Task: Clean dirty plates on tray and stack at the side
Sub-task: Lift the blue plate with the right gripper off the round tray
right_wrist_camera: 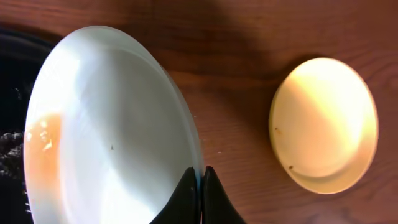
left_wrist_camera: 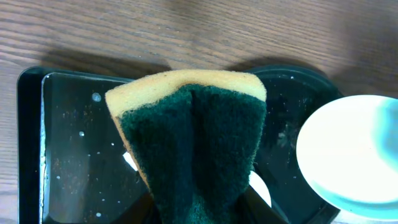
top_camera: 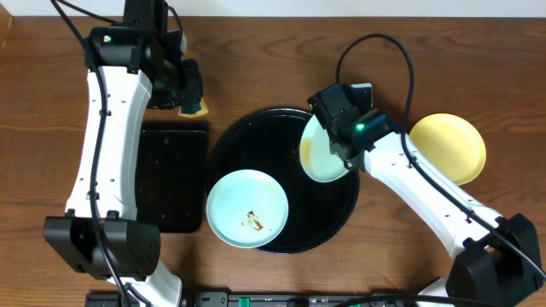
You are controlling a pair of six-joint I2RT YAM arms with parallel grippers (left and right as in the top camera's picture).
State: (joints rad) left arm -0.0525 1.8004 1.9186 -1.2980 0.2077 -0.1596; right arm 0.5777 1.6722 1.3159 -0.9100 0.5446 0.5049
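Note:
A pale blue plate with a brown smear lies flat on the front left of the round black tray. My right gripper is shut on the rim of a second pale blue plate, holding it tilted above the tray's right side. In the right wrist view the fingertips pinch that plate's edge, and an orange stain shows on its left part. A pale yellow plate sits on the table to the right. My left gripper is shut on a yellow-and-green sponge, left of the tray's far rim.
A smaller rectangular black tray lies left of the round one, under the left arm. The wooden table runs bare along the back edge. The yellow plate is close beside the right arm's elbow side.

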